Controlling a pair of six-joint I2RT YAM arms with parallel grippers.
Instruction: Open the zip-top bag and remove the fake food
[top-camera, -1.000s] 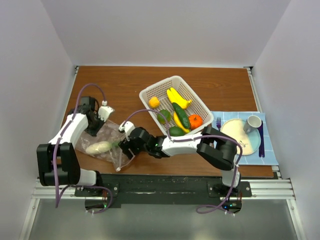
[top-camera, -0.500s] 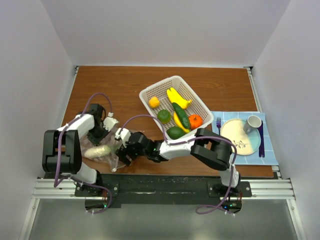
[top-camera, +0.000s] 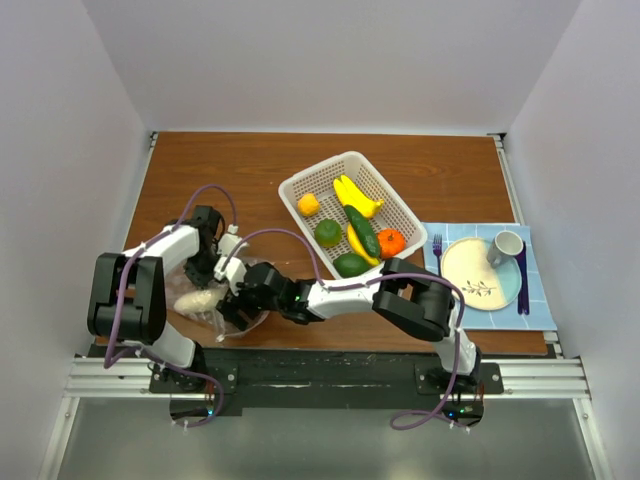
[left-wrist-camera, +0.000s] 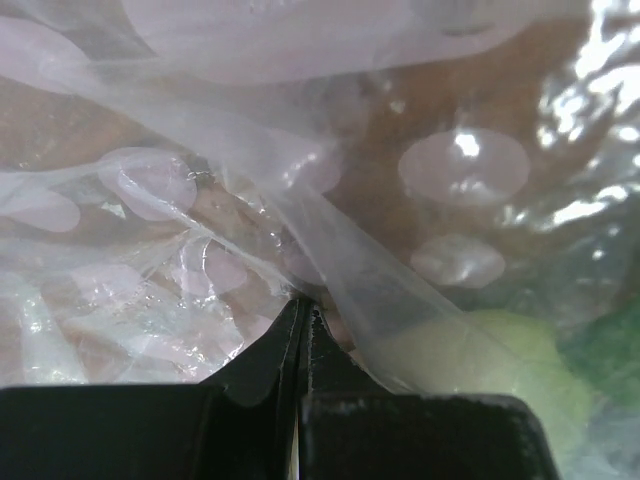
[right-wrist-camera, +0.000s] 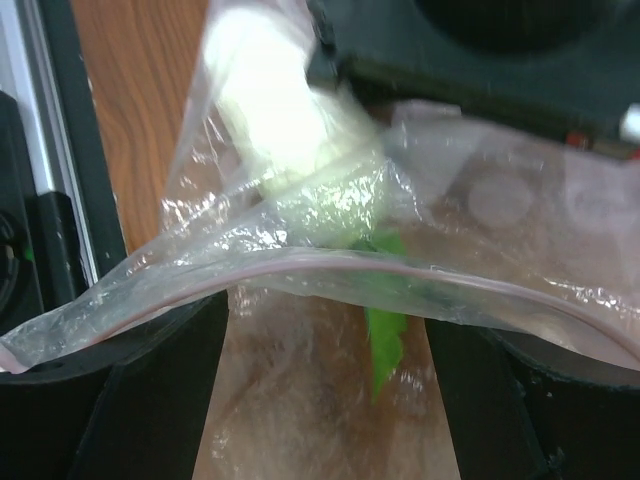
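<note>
— Checking the left gripper (left-wrist-camera: 303, 305): what's changing?
— We're seeing it pinched tight on a fold of the zip-top bag (top-camera: 238, 322) (a second ago it was ajar). The right gripper (right-wrist-camera: 330, 340) is now gaping wider, straddling the pinkish zip rim (right-wrist-camera: 330, 262).
— Where's the bag lying?
— At 8 o'clock on the table (top-camera: 230, 170): thin, crinkly, glossy film. We're judging the mouth ready for pulling; one smooth, oblong, whitish fake food (top-camera: 196, 298) piece is waiting inside, the rest filling the white basket (top-camera: 296, 190) at its 2 o'clock.
</note>
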